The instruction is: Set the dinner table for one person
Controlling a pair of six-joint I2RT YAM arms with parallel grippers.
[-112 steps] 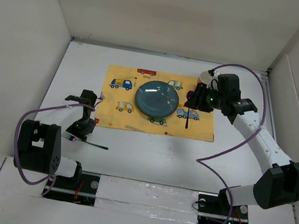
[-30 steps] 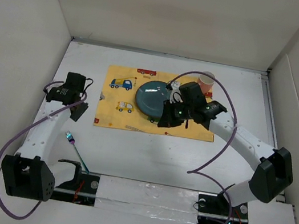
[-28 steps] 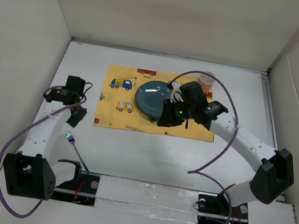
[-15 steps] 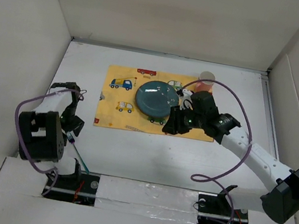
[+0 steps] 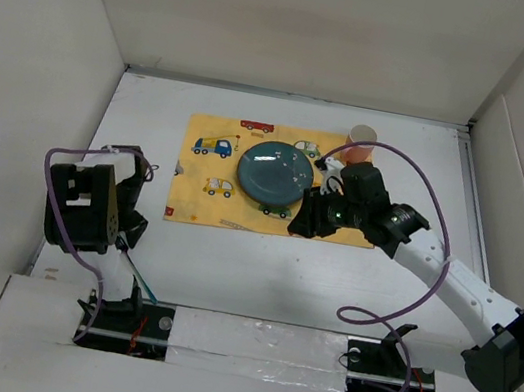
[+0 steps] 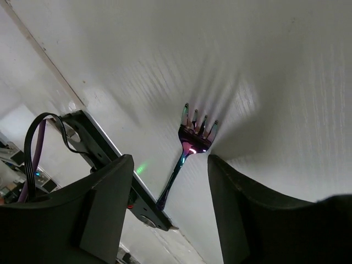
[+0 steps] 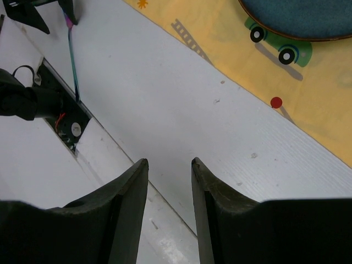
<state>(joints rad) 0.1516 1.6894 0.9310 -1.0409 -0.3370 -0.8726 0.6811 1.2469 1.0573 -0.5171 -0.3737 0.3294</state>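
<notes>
The white dinner table [image 5: 250, 265] carries a yellow car-print placemat [image 5: 208, 168] with a dark blue plate [image 5: 273, 173] on it. A pink cup [image 5: 362, 137] stands at the mat's far right corner. An iridescent fork [image 5: 136, 278] lies near the front left edge. In the left wrist view the fork [image 6: 190, 147] lies flat on the table between my open fingers. My left gripper [image 5: 128, 226] [image 6: 170, 160] is open, just over the fork's tines. My right gripper [image 5: 301, 225] [image 7: 169, 162] is open and empty, over the mat's near edge.
White walls [image 5: 61, 69] close in the table on the left, back and right. The arm bases and a taped rail [image 5: 247, 341] run along the near edge. The right wrist view shows the mat [image 7: 220, 38], the plate's rim [image 7: 297, 19] and the fork [image 7: 72, 55] far off.
My left arm has folded back toward its base and brought its gripper down over the fork's head. My right gripper has drawn back from the plate toward the mat's near edge.
</notes>
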